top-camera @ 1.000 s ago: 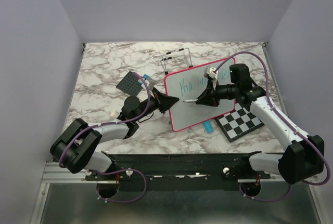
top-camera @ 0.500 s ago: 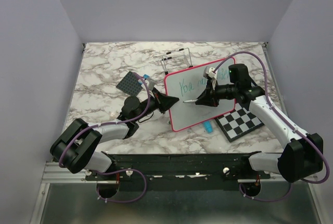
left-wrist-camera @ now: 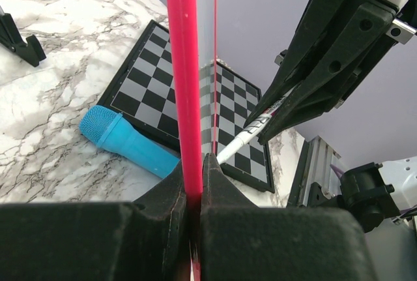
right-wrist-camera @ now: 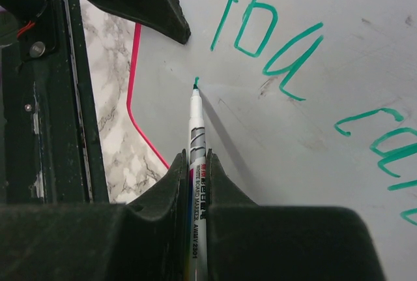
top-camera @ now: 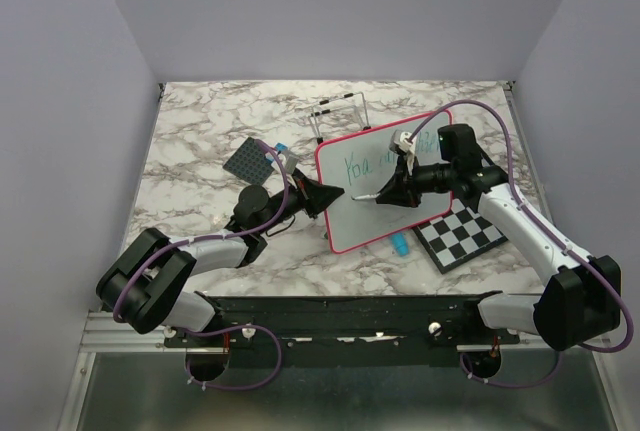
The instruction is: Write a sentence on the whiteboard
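1. Grey-veined white marble-pattern table (top-camera: 200, 141): carried everything listed below.

2. Rectangular glossy white whiteboard with a thin pink-red frame (top-camera: 365, 226): stood at mid-table between the two arms, apparently tipped up off the surface. The left gripper (left-wrist-camera: 195, 169) had its jaws clamped together on the frame's left edge.

3. Black-and-white checkered board (top-camera: 462, 236): lay flat just beside the whiteboard's near right corner; no part in the task.

4. Right gripper (right-wrist-camera: 195, 167): jaws were pinched on a slim white whiteboard marker with a green tip (right-wrist-camera: 195, 121), whose tip touched the board.

5. Green-teal handwritten sentence (right-wrist-camera: 270, 49): was partly written. "You" was legible, and a second word beginning "ca" ran off the right wrist view. A tiny green mark sat under the tip, beneath and left of "You". Judged: the opening words were done, a fresh line was just starting, and the remainder was left to write.

6. Small sky-blue textured cylinder (left-wrist-camera: 127, 141): lay on the table at the checkered board's edge.

View notes: only the right wrist view gave a close view of the letters and tip contact. Only the left wrist view showed the frame edge-on between the fingers, with the checkered board mirrored in the gloss. Only the top view showed both arms, though the right arm hid the line's end.
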Controlling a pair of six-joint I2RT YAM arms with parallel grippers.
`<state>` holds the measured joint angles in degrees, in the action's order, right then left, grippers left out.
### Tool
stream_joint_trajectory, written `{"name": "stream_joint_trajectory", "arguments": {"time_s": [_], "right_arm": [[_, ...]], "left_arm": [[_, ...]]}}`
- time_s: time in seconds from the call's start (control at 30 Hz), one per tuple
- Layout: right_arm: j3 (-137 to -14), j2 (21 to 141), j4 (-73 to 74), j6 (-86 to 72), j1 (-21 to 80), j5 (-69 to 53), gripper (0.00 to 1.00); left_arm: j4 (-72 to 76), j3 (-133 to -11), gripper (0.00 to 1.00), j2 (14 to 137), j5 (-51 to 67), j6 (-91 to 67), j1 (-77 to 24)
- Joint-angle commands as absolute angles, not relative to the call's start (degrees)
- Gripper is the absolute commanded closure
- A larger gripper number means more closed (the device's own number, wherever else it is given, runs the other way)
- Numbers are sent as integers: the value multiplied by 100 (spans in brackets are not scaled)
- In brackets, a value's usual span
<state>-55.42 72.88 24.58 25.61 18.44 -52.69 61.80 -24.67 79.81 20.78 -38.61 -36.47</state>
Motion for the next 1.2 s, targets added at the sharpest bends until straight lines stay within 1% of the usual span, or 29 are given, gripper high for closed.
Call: {"name": "stream_joint_trajectory", "arguments": {"time_s": [0.0,0.37,0.67,1.17], "right_arm": [[-5520,7313,2917,2865,1872,-4966,99],[-5484,7269,3182,3041,1881,-5036,99],[-5774,7207,2901,2707,1881,-5256,99],[-5792,7392,2470,2276,1881,-5379,99]], "left_arm": [[5950,-2399,100,8095,2092,-3463,-3709],[5976,-2400,100,8130,2118,-3445,-3709],[5977,-2399,100,8147,2118,-3463,-3709],[5968,-2408,100,8147,2127,-3472,-3709]]}}
